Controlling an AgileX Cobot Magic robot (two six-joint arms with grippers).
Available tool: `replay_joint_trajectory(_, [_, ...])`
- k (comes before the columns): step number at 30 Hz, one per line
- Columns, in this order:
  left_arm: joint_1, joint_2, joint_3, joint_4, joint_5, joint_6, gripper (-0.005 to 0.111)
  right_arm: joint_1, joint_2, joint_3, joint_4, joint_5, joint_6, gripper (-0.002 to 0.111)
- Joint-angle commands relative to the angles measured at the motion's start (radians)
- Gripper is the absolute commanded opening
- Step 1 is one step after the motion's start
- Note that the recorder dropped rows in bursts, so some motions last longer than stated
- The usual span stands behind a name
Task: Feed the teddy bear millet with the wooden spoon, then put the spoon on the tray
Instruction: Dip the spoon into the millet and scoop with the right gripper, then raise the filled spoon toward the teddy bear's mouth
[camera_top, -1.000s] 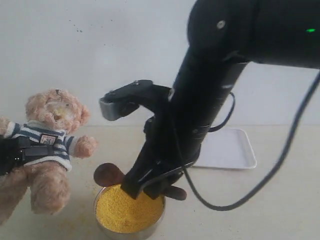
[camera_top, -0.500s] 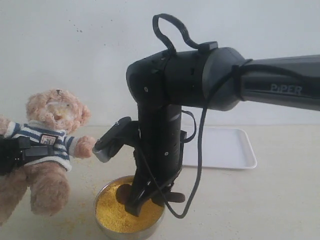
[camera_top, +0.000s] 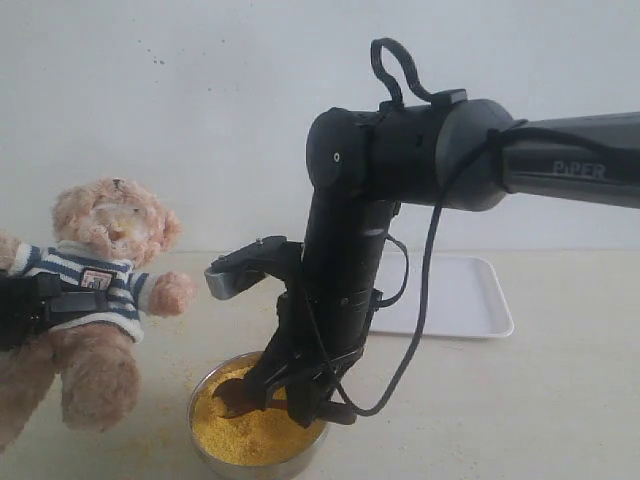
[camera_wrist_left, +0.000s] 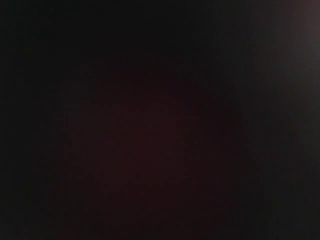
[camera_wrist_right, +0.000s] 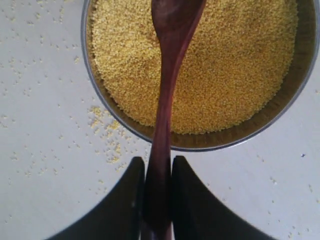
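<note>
The teddy bear (camera_top: 108, 235) hangs at the left of the exterior view with my left gripper (camera_top: 35, 305) clamped across its striped shirt; the left wrist view is entirely dark. My right gripper (camera_wrist_right: 158, 172) is shut on the thin handle of the wooden spoon (camera_wrist_right: 167, 75). The spoon's bowl (camera_top: 237, 396) dips into the millet (camera_wrist_right: 240, 65) that fills the round steel bowl (camera_wrist_right: 200, 145) at the front. Behind the right arm, on the right, lies the white tray (camera_top: 462, 298) with nothing on it.
Loose millet grains (camera_wrist_right: 107, 130) are scattered on the pale tabletop beside the steel bowl. The right arm (camera_top: 400, 160) reaches in from the right and hides part of the tray. A plain white wall stands behind.
The right arm swung and lowered: the spoon's bowl went from beside the steel bowl's left rim down into the millet. The bear and left gripper stayed put.
</note>
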Motion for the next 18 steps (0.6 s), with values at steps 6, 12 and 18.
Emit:
replay_joint_trajectory(6, [-0.003, -0.006, 0.002, 0.042, 0.023, -0.098, 0.004, -0.123, -0.010, -0.005, 0.166, 0.002, -0.086, 0.000])
replay_joint_trajectory(12, [-0.003, -0.006, 0.002, 0.125, 0.211, -0.328, 0.004, -0.122, -0.031, -0.004, 0.193, 0.002, -0.087, 0.000])
replay_joint_trajectory(18, [-0.003, -0.276, 0.182, 0.273, 0.031, -0.500, 0.004, -0.122, -0.127, -0.004, 0.156, 0.002, -0.091, 0.000])
